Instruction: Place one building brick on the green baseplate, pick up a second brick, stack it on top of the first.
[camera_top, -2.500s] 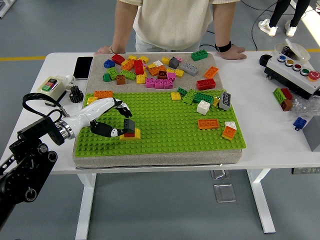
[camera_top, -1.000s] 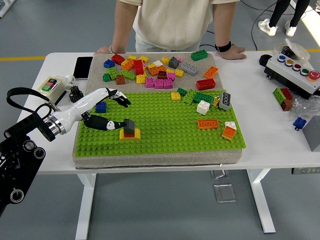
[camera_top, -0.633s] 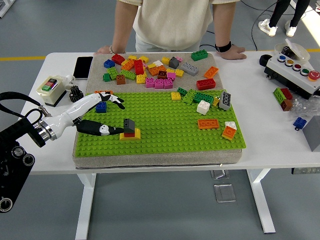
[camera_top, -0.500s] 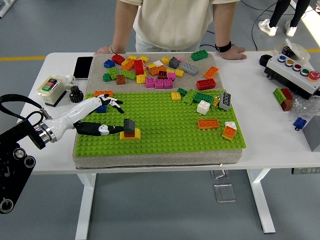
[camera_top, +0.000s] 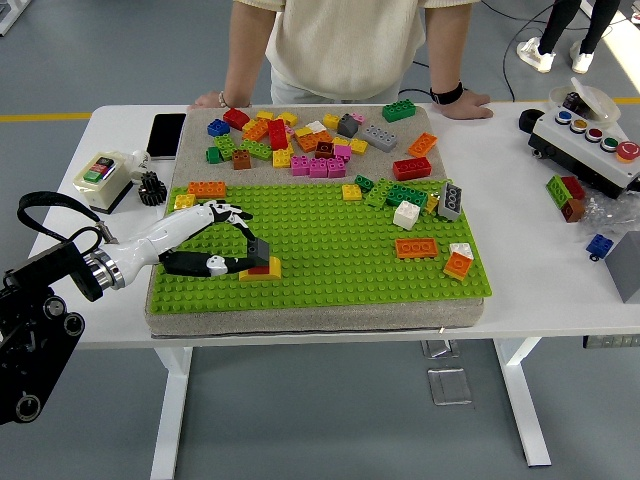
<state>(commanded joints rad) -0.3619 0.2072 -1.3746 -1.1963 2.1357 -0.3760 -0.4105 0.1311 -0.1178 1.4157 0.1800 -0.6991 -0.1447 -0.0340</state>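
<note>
Grey brick (camera_top: 259, 249) sits on a red brick (camera_top: 262, 267) over a yellow brick (camera_top: 260, 275), near-left on the baseplate (camera_top: 330, 260); left hand (camera_top: 222, 240) beside the stack, fingers spread, thumb and fingertip touching it, nothing gripped; person's hands rest at far edge.

no readable text, labels, brands, numbers or signs on anything

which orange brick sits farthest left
The flat orange brick at the green baseplate's far-left corner, just beyond the left hand. The other orange ones lie mid-pile or on the right side.
</note>
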